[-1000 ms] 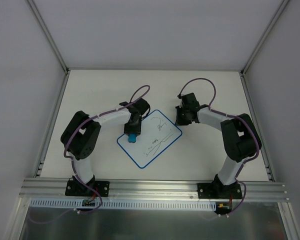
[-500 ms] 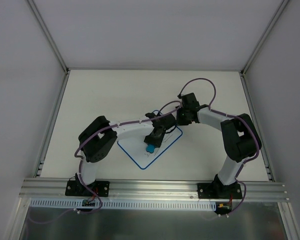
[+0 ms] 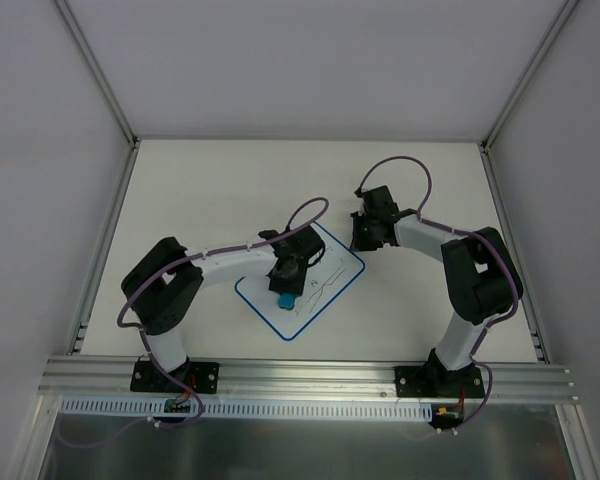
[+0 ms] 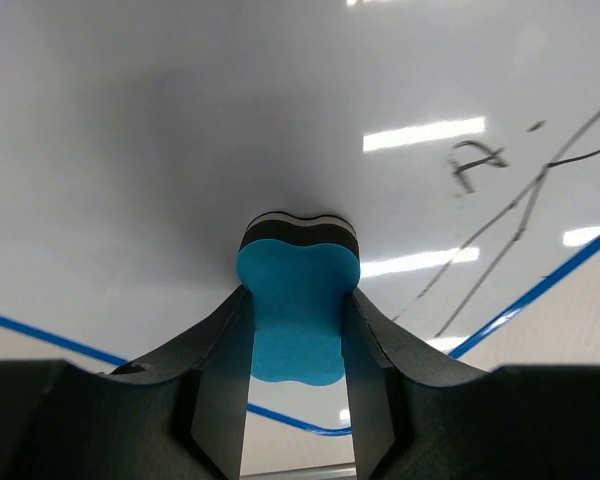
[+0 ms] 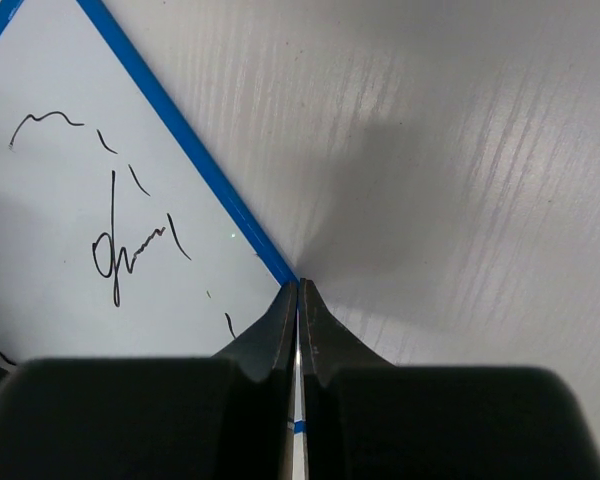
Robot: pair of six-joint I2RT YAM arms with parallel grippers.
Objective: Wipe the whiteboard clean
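Gripping a small blue foam eraser block with a dark felt base [image 4: 298, 320] in the black left gripper [image 4: 297, 296], clenching on its two sides and pressing it down near the middle of the small white rectangular whiteboard with a thin blue border [image 3: 325, 290]. Lying flat there on the white wood-grain table [image 3: 200, 190], turned diamond-wise between the two arms, bearing thin dark handwritten scribbles [image 5: 115, 255]. Resting the empty black right gripper [image 5: 298, 290], clamped tight, tips down at the board's blue far-right edge

The dark scribbles [image 5: 130, 250] on the whiteboard [image 3: 332, 266] cannot be read as words.
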